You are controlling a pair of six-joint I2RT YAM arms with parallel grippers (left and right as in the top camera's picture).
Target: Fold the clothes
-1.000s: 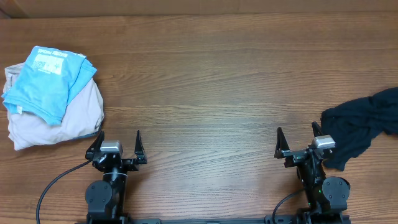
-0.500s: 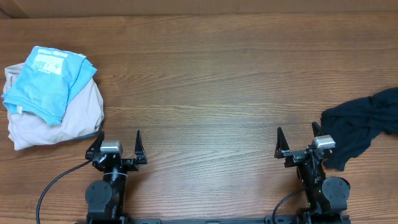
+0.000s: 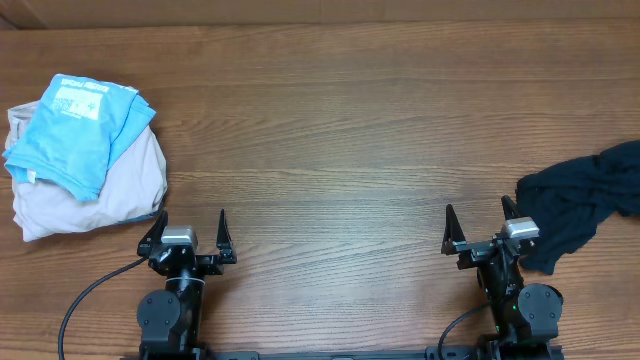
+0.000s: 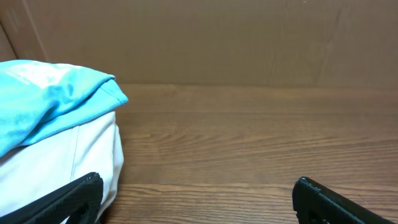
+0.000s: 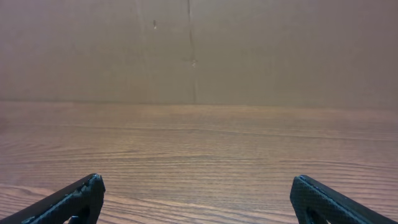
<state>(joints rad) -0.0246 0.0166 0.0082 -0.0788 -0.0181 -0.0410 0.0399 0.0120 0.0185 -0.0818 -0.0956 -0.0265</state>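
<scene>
Only overhead, dark garment [image 3: 580, 205], right edge

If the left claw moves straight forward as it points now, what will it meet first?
Probably the beige garment: the left finger of the left claw lines up with its edge. Between the fingers the table looks free up to the brown wall.

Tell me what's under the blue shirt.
A beige garment lies under the blue shirt, spreading out past it onto the table. Its middle is covered by the shirt, so anything else tucked there cannot be seen.
</scene>
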